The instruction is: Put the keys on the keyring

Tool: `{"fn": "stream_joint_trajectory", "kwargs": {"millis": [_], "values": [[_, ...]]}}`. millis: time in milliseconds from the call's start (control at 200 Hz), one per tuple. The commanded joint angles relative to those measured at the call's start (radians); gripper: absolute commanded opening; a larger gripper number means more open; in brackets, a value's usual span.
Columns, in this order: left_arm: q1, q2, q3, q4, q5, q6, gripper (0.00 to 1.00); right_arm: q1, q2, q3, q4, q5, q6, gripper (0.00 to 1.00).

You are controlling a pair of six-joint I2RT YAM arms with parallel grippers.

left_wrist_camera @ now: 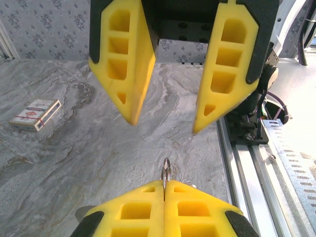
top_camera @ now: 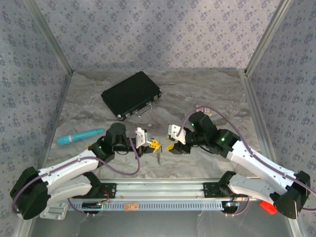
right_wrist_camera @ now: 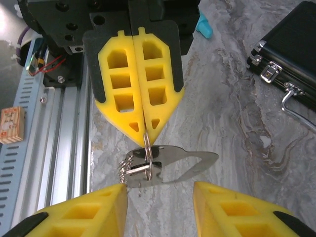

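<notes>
Here, on the grey marbled table (top_camera: 207,94) between patterned walls (top_camera: 148,34), my left gripper (right_wrist_camera: 143,134) pinches the keyring (right_wrist_camera: 146,144); my right gripper (left_wrist_camera: 163,127) gapes.

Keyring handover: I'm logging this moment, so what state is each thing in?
left gripper, shut on the keyring
right gripper, open, facing the left one
keyring, pinched edge-on at the left fingertips
metal fob, dangling at the keyring
black case, lid shut, lying flat
</notes>
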Motion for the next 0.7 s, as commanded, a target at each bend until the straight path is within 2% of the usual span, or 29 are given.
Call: {"fn": "stream_joint_trajectory", "kwargs": {"millis": [0,200,415,530,695], "values": [[-0.004,-0.011,-0.009,0.08,0.023,-0.015,0.0,0.005,0.007,-0.032,0.081,-0.024,0.087,0.41],[-0.005,-0.014,-0.012,0.088,0.023,-0.023,0.0,0.007,0.042,-0.027,0.096,-0.045,0.097,0.36],[-0.005,-0.018,-0.018,0.1,0.022,-0.033,0.0,0.002,0.063,-0.013,0.092,-0.081,0.098,0.16],[-0.004,-0.023,-0.02,0.102,0.021,-0.033,0.0,-0.01,0.06,0.0,0.052,-0.086,0.077,0.0],[-0.005,-0.029,-0.024,0.138,0.032,-0.051,0.0,-0.036,0.065,-0.011,0.039,-0.088,0.076,0.0]]}}
